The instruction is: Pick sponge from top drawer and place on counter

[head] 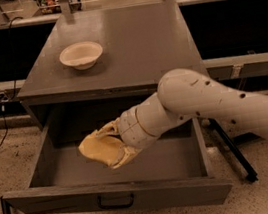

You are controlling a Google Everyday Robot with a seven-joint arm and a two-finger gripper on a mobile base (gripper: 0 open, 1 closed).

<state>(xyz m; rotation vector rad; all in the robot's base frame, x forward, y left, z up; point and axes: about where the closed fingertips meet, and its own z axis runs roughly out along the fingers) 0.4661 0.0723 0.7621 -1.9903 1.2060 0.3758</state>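
Sponge (98, 150) clamped between the fingers (107, 130) of the gripper (111, 147), held over the inside of the open top drawer (113, 197), left of centre. Cream bowl (81, 55) on the tabletop (149, 41), rear left, well apart.

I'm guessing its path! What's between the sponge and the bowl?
Camera view: only the back of the drawer's inside, bare counter and its front edge. The gripper holds the sponge above the open top drawer.
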